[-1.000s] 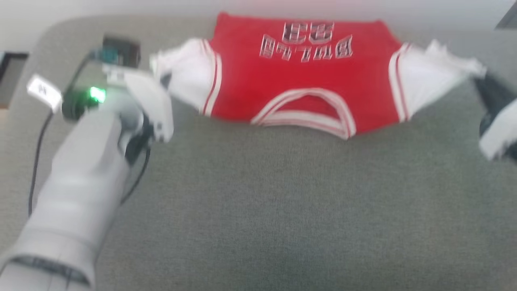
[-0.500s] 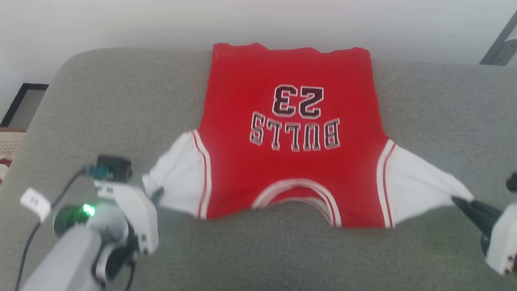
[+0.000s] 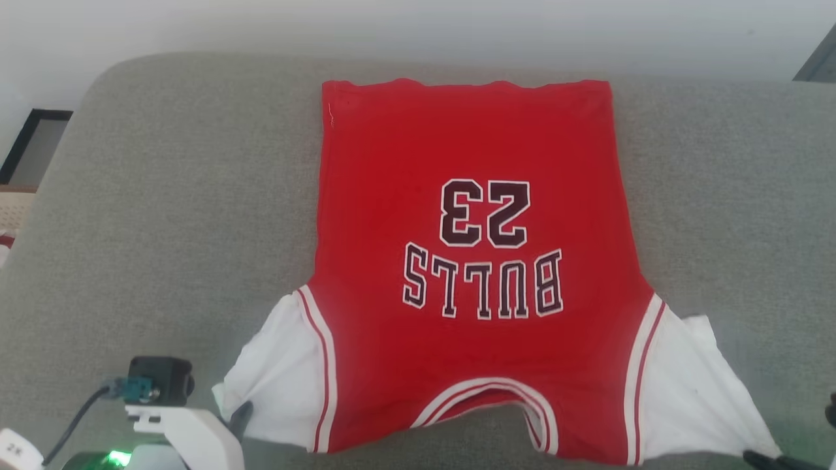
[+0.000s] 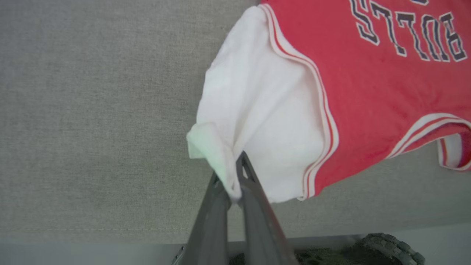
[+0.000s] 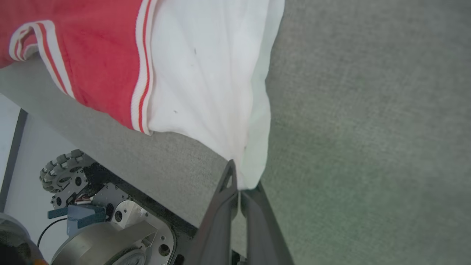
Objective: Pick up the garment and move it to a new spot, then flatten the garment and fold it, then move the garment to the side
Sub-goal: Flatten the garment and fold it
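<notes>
The left claw [image 4: 235,180] is pinched shut on one white sleeve's cuff, and the right claw [image 5: 238,183] is pinched shut on the other sleeve's tip. Beyond them the red jersey T-shirt with white sleeves and a dark "23" [image 3: 470,261] lies spread on the grey fabric cushion [image 3: 163,196], collar towards the robot, hem far, long axis straight ahead.

Left arm [image 3: 186,437] and right arm [image 3: 777,462] spread wide, jaws clamped on the garment [image 3: 467,261].

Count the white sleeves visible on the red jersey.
2. The garment's left-hand sleeve is pinched in the left end effector; the right-hand sleeve in the right end effector. None hidden.
</notes>
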Controlling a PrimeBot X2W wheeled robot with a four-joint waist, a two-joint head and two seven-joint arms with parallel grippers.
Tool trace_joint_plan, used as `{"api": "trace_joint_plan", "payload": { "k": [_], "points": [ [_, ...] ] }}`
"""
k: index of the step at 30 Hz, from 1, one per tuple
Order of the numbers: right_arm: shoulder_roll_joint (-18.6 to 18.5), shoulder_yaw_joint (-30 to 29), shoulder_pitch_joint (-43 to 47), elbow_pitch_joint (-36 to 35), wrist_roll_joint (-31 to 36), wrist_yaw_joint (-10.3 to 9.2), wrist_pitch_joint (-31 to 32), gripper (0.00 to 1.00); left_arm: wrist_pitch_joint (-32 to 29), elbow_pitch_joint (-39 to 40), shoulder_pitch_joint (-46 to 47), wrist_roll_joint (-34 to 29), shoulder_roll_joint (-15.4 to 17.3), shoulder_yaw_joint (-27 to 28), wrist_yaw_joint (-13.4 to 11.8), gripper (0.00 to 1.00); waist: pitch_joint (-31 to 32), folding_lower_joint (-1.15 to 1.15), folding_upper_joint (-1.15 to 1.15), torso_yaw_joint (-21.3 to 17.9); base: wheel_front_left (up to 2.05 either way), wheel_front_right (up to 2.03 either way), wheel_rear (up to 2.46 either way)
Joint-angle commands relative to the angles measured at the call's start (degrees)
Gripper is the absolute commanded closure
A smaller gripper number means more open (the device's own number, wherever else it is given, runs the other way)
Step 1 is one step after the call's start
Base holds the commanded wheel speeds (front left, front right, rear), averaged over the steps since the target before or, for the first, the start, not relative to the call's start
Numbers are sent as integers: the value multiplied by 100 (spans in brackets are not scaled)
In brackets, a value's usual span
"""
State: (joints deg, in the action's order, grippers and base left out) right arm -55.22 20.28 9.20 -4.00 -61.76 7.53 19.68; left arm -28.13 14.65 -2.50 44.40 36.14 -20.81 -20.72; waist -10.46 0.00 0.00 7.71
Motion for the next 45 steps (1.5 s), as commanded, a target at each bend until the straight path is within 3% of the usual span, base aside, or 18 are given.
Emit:
{"api": "trace_joint_plan", "payload": {
  "k": [1, 5, 10, 11, 13, 16, 19, 24, 25, 28, 35, 45],
  "points": [
    [18, -58, 99, -68, 29, -8, 24, 100, 51, 14, -84, -74, 38, 24, -36, 100, -42, 0, 0, 10, 0, 0, 0],
    [272, -257, 269, -34, 267, -8, 75, 100, 197, -102, -138, -94, -80, -29, 2, 100, -130, 0, 0, 12, 0, 0, 0],
    [747, -243, -58, 498, 1008, -8, 247, 100, 416, -392, 126, -224, -291, -207, 110, 100, -235, 0, 0, 17, 0, 0, 0],
    [862, -228, -148, 629, 1128, -12, 314, 60, 446, -458, 180, -271, -331, -261, 149, 100, -250, 0, 0, 21, 0, 0, 0],
    [1085, -136, -304, 752, 1297, -11, 438, 0, 553, -574, 323, -353, -411, -320, 188, 100, -269, 0, 0, 28, 0, 0, 0],
    [1216, -168, -459, 723, 1366, -13, 578, 0, 699, -713, 468, -455, -523, -412, 281, 100, -281, 0, 0, 56, 0, 0, 0],
    [1069, -442, -431, 405, 1305, -17, 623, 0, 790, -836, 568, -480, -603, -502, 354, 100, -292, 0, 0, 113, 0, 0, 0],
    [948, -1315, -444, -353, 1219, -8, 551, 0, 981, -928, 730, -650, -717, -630, 432, 100, -393, 0, 0, 226, 0, 0, 0],
    [997, -1690, -655, -581, 1343, -6, 474, 0, 1094, -944, 804, -740, -774, -682, 449, 100, -475, 0, 0, 299, 0, 0, 0],
    [1159, -1964, -1115, -661, 1625, -5, 431, 0, 1292, -1013, 931, -859, -920, -812, 526, 100, -619, 0, 0, 440, 0, 0, 0],
    [1520, -1893, -2773, 186, 2043, -5, 179, 0, 1645, -1263, 1306, -1124, -1283, -1115, 701, 100, -970, 0, 0, 855, 0, 0, 0],
    [1490, -1002, -5382, 2794, 2473, -5, 670, 0, 1957, -1676, 1792, -1250, -1864, -1507, 941, 100, -1539, 0, 0, 1620, 0, 0, 0]
  ]
}}
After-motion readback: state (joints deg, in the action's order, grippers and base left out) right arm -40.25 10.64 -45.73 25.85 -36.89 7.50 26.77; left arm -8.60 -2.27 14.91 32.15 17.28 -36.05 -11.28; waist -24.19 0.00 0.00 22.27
